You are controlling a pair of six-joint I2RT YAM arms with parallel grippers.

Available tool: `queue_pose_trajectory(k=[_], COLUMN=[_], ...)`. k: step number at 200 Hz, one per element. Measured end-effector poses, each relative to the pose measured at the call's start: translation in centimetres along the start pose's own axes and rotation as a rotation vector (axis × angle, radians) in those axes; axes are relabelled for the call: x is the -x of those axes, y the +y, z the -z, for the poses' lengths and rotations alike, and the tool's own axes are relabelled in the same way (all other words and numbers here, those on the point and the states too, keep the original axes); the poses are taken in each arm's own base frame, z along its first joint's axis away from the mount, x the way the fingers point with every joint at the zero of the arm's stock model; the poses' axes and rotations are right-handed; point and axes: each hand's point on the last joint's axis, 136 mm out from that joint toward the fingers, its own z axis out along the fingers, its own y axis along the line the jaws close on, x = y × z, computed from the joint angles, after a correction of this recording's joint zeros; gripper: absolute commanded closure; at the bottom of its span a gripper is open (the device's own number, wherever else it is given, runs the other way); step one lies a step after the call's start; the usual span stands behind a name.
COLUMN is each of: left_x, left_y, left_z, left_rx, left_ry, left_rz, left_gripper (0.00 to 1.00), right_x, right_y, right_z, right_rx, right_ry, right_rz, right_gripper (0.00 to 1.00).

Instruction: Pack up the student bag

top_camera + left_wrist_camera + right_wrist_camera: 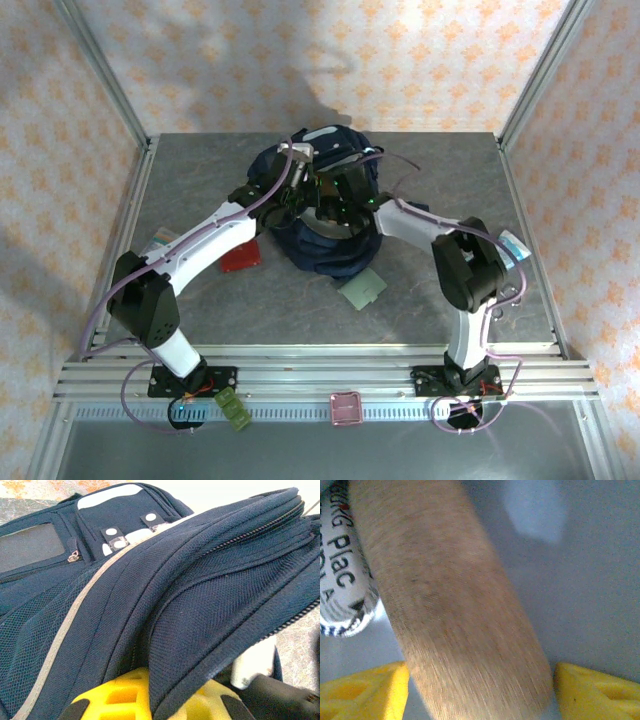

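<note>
At the middle of the surface (200, 310), we see left pincer (162, 702) pinching the student bag (200, 605) open, right pincer (480, 690) pinching a tan cylinder (455, 605), apparently inside; next we'd release it.

We find the student bag (325, 220) lying at the middle of the desk (250, 320), toward the back. To its left, just beside it, lies a flat square packet (241, 256); before its right corner lies a flat card (362, 289) (near, not touching). The left gripper (286, 185) sits at the bag's back left, a fold of the bag lying between its fingers (112, 697). The right gripper (338, 203) sits over the bag's middle; a thick rod (455, 605) fills the gap between its fingers (365, 690), with a printed packet (340, 575) left of the rod.
</note>
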Motion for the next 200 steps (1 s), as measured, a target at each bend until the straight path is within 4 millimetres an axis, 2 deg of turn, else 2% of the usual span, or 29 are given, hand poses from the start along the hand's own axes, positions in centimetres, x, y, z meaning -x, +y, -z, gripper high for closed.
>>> queue_pose_trajectory(k=[20,34,54,70,79,103,136,165,200], left_x=[-0.1,-0.2,-0.2,-0.2,-0.2,-0.2,-0.3,-0.3,-0.9], left_y=[0.0,0.0,-0.1,-0.1,-0.1,-0.1,-0.2,-0.3,0.0], left_z=[0.0,-0.1,-0.1,-0.1,-0.1,-0.1,-0.1,0.0,0.1], left_rx=[-0.002,-0.004,-0.006,-0.007,-0.007,-0.011,-0.016,-0.019,-0.017], left_ry=[0.004,0.005,0.006,0.007,0.007,0.009,0.011,0.012,0.020], left_rz=[0.000,0.000,0.001,0.003,0.003,0.003,0.007,0.008,0.010], left_gripper=[1.00,1.00,1.00,1.00,1.00,1.00,1.00,1.00,1.00], right_x=[-0.4,-0.1,-0.3,-1.2,-2.1,-3.9,-4.4,-2.3,2.5], right_y=[-0.2,0.0,0.2,-0.1,-0.5,-1.6,-1.9,-0.7,1.7], right_z=[2.5,4.0,5.2,4.8,4.3,2.4,-0.1,-1.9,-2.7], right_rx=[0.017,0.041,0.073,0.085,0.080,0.052,0.039,0.070,0.183], right_ry=[-0.025,-0.056,-0.079,-0.072,-0.055,-0.002,0.014,-0.025,-0.141], right_rz=[-0.016,-0.024,-0.038,-0.059,-0.063,-0.081,-0.099,-0.118,-0.149], right_gripper=[0.22,0.30,0.56,0.84,0.91,0.91,0.88,0.87,0.85])
